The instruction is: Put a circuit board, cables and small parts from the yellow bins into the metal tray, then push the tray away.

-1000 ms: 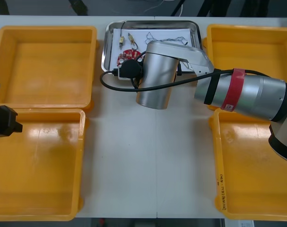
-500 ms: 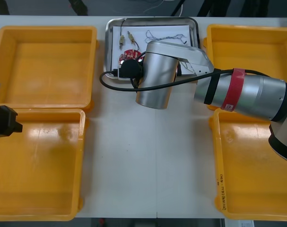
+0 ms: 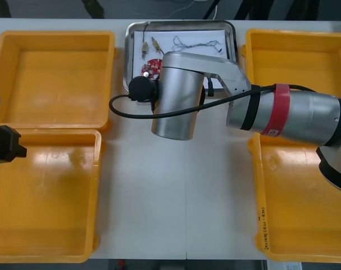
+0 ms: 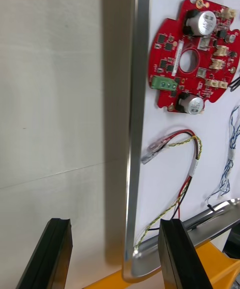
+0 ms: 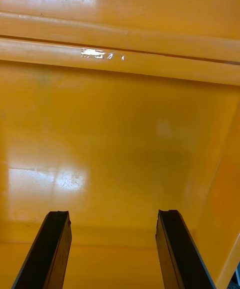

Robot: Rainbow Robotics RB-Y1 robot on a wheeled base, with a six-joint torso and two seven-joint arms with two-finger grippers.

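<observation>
The metal tray lies at the table's far middle, white inside. It holds a round red circuit board, small metal parts and a blue and white cable. My right arm hangs over the tray's near edge. In the right wrist view my right gripper is open and holds nothing. One finger is over the bare table, the other over the tray's rim. Beyond it lie the circuit board, a red and yellow cable and the blue and white cable. My left gripper stands open over the left near bin.
Two yellow bins flank the table on the left and two on the right. Bare table lies between them. A black cable loops off my right wrist.
The tray slid a little farther away and straightened. My right arm then shifted left and slightly back towards the near side. The left arm stayed still.
</observation>
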